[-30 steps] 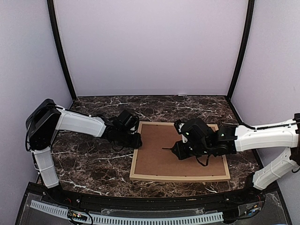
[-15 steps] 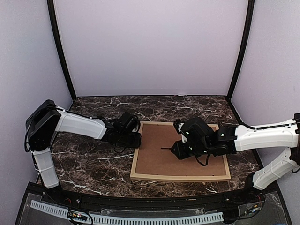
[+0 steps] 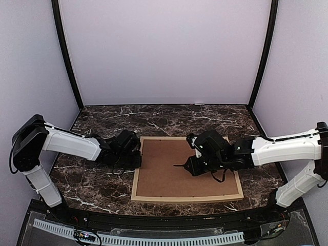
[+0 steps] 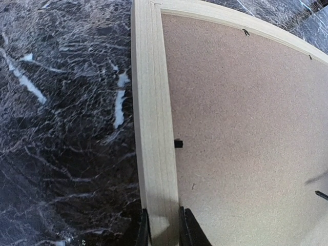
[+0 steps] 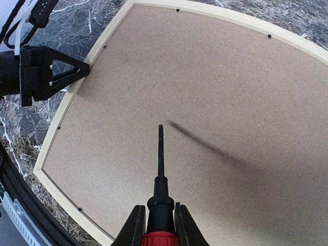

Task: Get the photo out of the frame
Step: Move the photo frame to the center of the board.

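The frame [image 3: 187, 198] of light wood lies face down on the marble table, and its brown backing board [image 3: 169, 177] fills it. The photo is hidden beneath the board. My left gripper [image 3: 137, 160] is shut on the frame's left rail [image 4: 154, 128], one finger on each side of it [image 4: 161, 225]. My right gripper [image 5: 160, 220] is shut on a red-handled screwdriver [image 5: 160, 169]. Its black shaft hovers over the middle of the board [image 5: 230, 102], pointing towards the left gripper [image 5: 51, 72].
Small black retaining tabs [image 4: 178, 143] sit along the frame's inner edge. Dark marble table [image 3: 97, 184] surrounds the frame, with lilac walls behind and at both sides. A black ledge [image 3: 154, 220] runs along the near edge.
The left gripper closed on the frame's left rail and drew the whole frame leftwards and slightly nearer. The right arm followed a little to the left with the screwdriver.
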### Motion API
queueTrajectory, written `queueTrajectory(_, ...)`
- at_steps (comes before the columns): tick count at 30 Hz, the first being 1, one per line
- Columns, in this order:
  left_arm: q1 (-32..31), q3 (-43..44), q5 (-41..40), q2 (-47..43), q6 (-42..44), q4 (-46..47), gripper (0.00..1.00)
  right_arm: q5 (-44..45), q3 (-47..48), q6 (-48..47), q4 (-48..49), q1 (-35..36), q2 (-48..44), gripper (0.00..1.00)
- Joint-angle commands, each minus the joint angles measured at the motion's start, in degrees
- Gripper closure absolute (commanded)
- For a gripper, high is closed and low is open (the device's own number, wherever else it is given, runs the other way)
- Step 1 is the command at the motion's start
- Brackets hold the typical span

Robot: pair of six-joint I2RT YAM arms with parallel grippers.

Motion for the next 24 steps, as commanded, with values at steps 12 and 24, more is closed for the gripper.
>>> queueTrajectory(12,0.1,-14.7,3.0,-6.1,-12.3,-8.5,0.9,-2.0,3.5,0.4,3.8,-0.2,2.3,1.0)
queueTrajectory(24,-3.7,-15.6,6.7,-5.8,-19.8,1.1,0.9,-1.9,2.5,1.2,3.7,0.0,1.4,1.0)
